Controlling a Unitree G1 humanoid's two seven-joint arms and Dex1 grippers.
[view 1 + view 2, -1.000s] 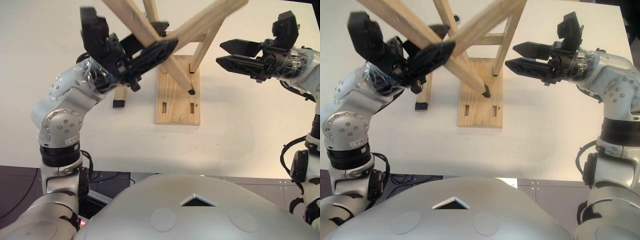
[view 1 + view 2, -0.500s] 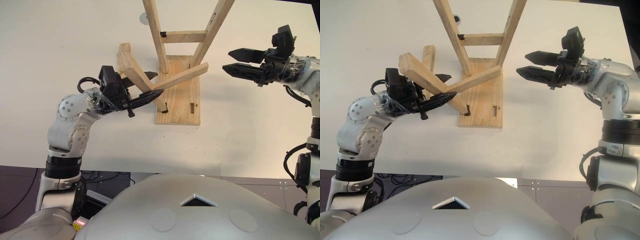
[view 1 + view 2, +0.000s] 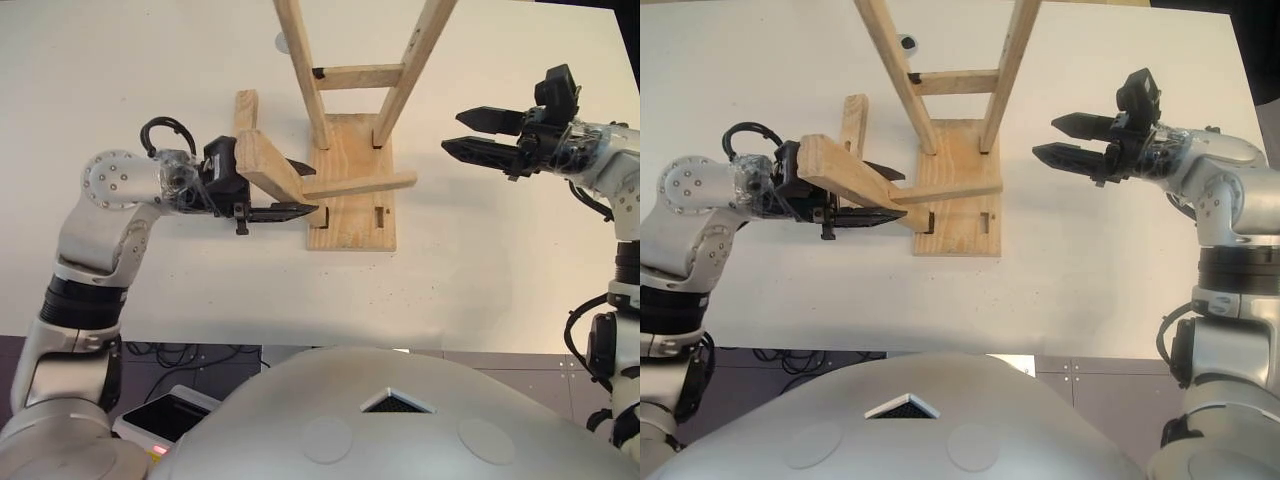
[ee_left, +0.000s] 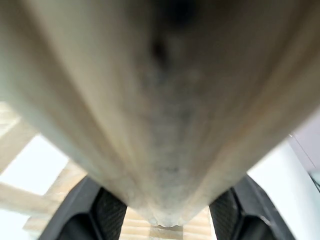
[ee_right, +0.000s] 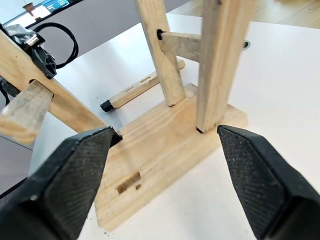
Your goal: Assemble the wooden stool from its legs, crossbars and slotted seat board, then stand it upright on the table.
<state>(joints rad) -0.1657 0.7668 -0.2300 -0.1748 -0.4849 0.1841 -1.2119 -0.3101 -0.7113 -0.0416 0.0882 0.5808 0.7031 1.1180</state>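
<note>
The slotted seat board (image 3: pixel 352 222) lies flat on the white table. Two legs (image 3: pixel 300 70) stand in its far slots, joined by a crossbar (image 3: pixel 362 76). My left gripper (image 3: pixel 288 210) is shut on a third leg (image 3: pixel 262 160), tilted, its lower end at the board's near-left slot. A crossbar (image 3: pixel 365 184) sticks out from this leg across the board. In the left wrist view the leg (image 4: pixel 165 110) runs between the two fingers (image 4: pixel 107 215). My right gripper (image 3: pixel 470 133) hangs open to the right of the standing legs, with nothing between its fingers. It faces the board (image 5: pixel 165 155).
A loose leg (image 3: pixel 244 105) lies on the table behind the left gripper, left of the board. A small round white object (image 3: pixel 906 42) sits at the back. The table's front edge (image 3: pixel 400 348) runs close to me. Bare table lies right of the board.
My left arm swung the held leg and its crossbar down from high above the board to the near-left slot. The right gripper stayed open and shifted only slightly.
</note>
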